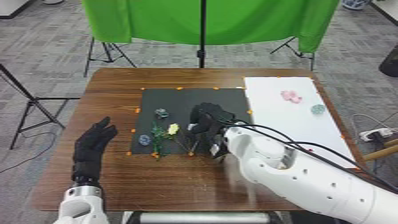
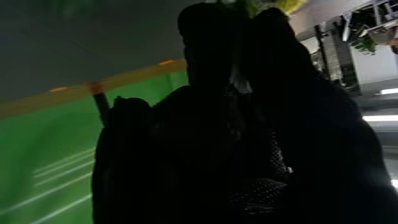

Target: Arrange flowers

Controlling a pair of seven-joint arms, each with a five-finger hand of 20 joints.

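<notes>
My left hand (image 1: 93,141) is open above the table's left part, its fingers partly bent, apart from the flowers. My right hand (image 1: 209,119) is over the dark mat (image 1: 178,95), just right of a yellow flower (image 1: 173,128) with a thin stem. In the right wrist view, the yellow flower (image 2: 289,5) appears just beyond the right hand (image 2: 204,115); whether the hand holds its stem is unclear. Green leafy stems (image 1: 158,136), a bluish flower (image 1: 145,140) and a grey-green flower (image 1: 161,113) lie on the mat's left part.
On the right, a white sheet (image 1: 280,120) bears a pink flower (image 1: 290,96) and a pale green flower (image 1: 318,109). Orange tape marks the edges of mat and sheet. A green cloth (image 1: 160,22) hangs on stands behind the table (image 1: 115,85).
</notes>
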